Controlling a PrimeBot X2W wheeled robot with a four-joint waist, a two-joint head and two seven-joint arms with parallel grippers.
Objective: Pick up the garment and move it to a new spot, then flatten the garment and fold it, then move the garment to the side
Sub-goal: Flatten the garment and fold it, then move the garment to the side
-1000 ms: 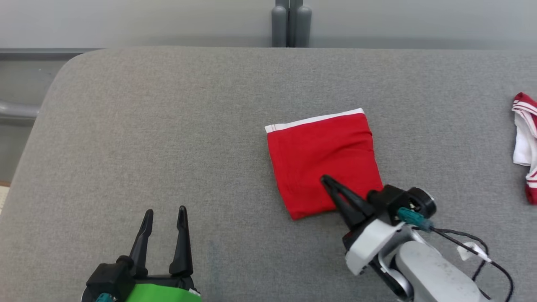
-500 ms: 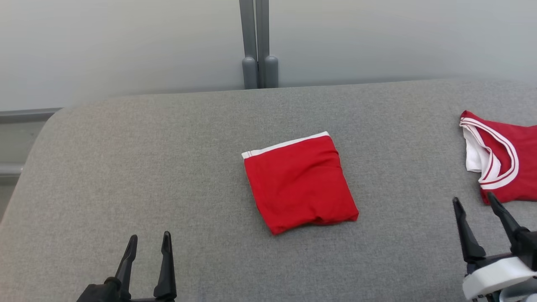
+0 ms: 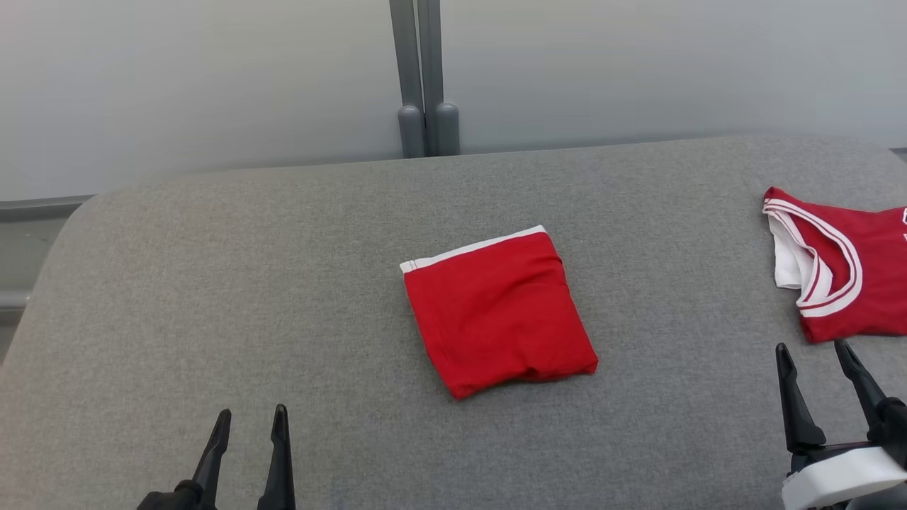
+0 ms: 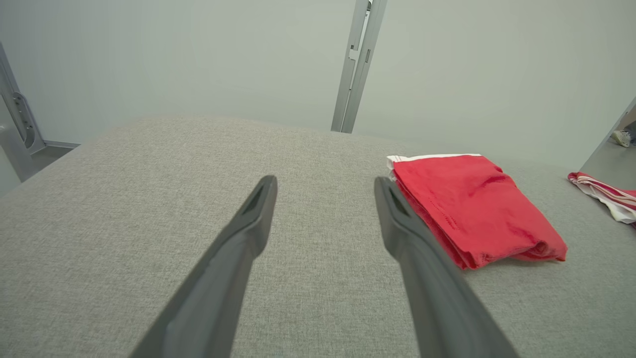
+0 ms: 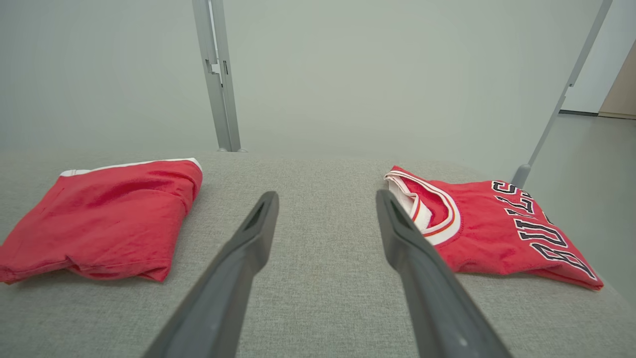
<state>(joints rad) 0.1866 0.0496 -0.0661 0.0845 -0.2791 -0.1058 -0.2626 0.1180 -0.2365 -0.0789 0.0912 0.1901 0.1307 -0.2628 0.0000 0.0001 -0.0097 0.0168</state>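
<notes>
Grey soft cloth covers the big table top (image 3: 212,283), and a pale wall (image 3: 177,85) stands behind its far edge. At the near left, the left gripper (image 3: 251,413) points away from the robot over the grey cloth. Its two dark fingers are spread apart and hold nothing.

Near the middle of the table lies the garment (image 3: 499,315). It is red and folded into a small, thick square, turned a little. A white stripe runs along its far edge. It lies flat on the cloth, apart from both grippers. Behind it, at the far edge, a grey post (image 3: 424,71) goes up the wall.

At the near right, the right gripper (image 3: 811,347) also has its fingers wide apart with nothing between them. Just past its tips, by the right edge of the table, lies a second jersey (image 3: 857,283). It is red too, with a white-striped neck hole, a white inside, and black letters with white edges. It is well apart from the folded garment.
</notes>
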